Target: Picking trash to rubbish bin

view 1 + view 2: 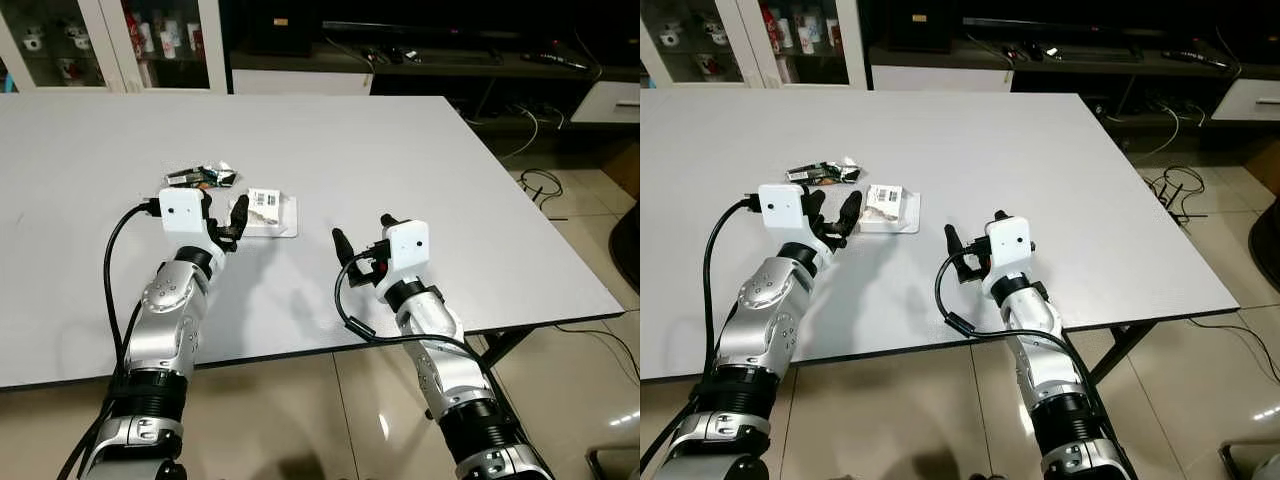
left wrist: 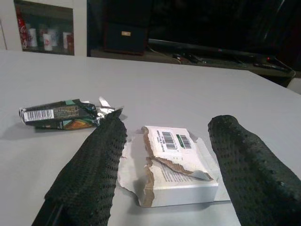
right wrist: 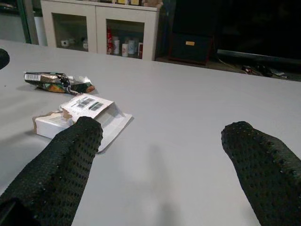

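A torn white box is seen on the grey surface, just beside the wide-open left end effector. The right end effector is held wide, well apart.

No word or number can be read for certain anywhere. The torn white box on the table carries a white label with a barcode, a small green mark beside it and lines of tiny print, all too small to read. The crumpled dark wrapper lying near the box has a white barcode patch at one end, and its digits are too fine to make out. The red cans in the cabinet behind the table bear white lettering, blurred beyond reading.
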